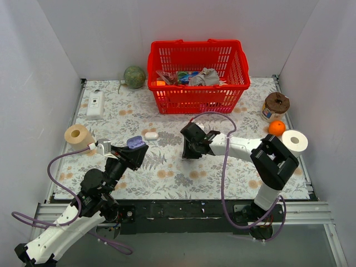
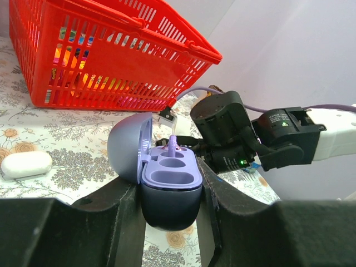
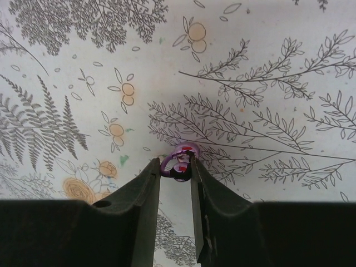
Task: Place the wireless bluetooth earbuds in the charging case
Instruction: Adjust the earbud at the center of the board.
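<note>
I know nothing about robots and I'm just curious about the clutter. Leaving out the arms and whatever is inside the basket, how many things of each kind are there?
Paper rolls: 2
Red basket: 1
Orange: 1
Brown-lidded jar: 1
Green ball: 1
White oval object: 1
White rectangular device: 1
Charging case: 1
Earbud, clearly seen: 1
Total: 10

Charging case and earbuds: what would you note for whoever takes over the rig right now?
Left gripper: shut on the charging case, held off the tablecloth, lid open, mostly empty.
Right gripper: opening around one earbud, low over the tablecloth, apart from the case.
Done: case open.
Left: pinch the earbud, carry it over and seat it. Second earbud not clearly seen; a pale stem at the case's far end may be it.
</note>
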Robot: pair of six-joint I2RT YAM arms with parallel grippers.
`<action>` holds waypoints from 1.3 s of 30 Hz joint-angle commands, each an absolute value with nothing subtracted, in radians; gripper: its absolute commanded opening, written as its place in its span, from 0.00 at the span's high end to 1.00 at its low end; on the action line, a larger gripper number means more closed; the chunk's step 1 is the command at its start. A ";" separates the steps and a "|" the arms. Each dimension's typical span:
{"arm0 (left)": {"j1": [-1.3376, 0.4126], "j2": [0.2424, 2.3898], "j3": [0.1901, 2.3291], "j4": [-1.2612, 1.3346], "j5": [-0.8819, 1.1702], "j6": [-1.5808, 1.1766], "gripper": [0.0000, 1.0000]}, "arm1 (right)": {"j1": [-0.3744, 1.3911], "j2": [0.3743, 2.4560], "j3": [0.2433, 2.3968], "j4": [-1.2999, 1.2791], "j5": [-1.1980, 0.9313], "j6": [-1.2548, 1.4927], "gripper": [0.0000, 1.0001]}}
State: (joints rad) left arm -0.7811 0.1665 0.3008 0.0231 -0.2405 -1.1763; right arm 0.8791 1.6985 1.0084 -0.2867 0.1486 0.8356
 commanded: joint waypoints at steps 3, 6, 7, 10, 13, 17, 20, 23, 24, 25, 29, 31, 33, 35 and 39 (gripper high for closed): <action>-0.776 0.163 0.291 0.043 -0.247 -1.173 1.00 | 0.877 1.755 1.135 -0.376 0.176 0.916 0.62; -0.776 0.156 0.290 0.041 -0.248 -1.170 1.00 | 0.877 1.764 1.146 -0.397 0.175 0.900 0.55; -0.778 0.156 0.291 0.041 -0.249 -1.170 1.00 | 0.877 1.764 1.143 -0.400 0.175 0.899 0.54; -0.776 0.158 0.287 0.044 -0.249 -1.178 1.00 | 0.877 1.763 1.131 -0.399 0.170 0.903 0.51; -0.778 0.161 0.288 0.046 -0.247 -1.178 1.00 | 0.877 1.764 1.131 -0.405 0.170 0.904 0.51; -0.778 0.150 0.290 0.040 -0.252 -1.177 1.00 | 0.890 1.749 1.161 -0.434 0.221 0.859 0.50; -0.778 0.152 0.287 0.041 -0.255 -1.178 1.00 | 0.913 1.732 1.209 -0.466 0.265 0.792 0.48; -0.776 0.156 0.290 0.041 -0.253 -1.178 1.00 | 0.927 1.730 1.250 -0.472 0.259 0.660 0.49; -0.778 0.156 0.290 0.041 -0.252 -1.174 1.00 | 0.930 1.732 1.261 -0.486 0.270 0.635 0.50; -0.778 0.155 0.290 0.040 -0.252 -1.175 1.00 | 0.930 1.730 1.267 -0.477 0.264 0.602 0.50; -0.778 0.150 0.291 0.035 -0.255 -1.170 1.00 | 0.933 1.726 1.279 -0.407 0.178 0.308 0.56; -0.778 0.152 0.295 0.032 -0.256 -1.169 1.00 | 0.933 1.733 1.284 -0.405 0.175 0.223 0.58; -0.776 0.155 0.296 0.032 -0.258 -1.167 1.00 | 0.936 1.744 1.278 -0.400 0.198 0.129 0.60; -0.776 0.160 0.296 0.032 -0.258 -1.169 1.00 | 0.936 1.749 1.256 -0.384 0.198 0.077 0.60; -0.778 0.164 0.295 0.031 -0.258 -1.167 1.00 | 0.946 1.740 1.217 -0.318 0.212 0.005 0.56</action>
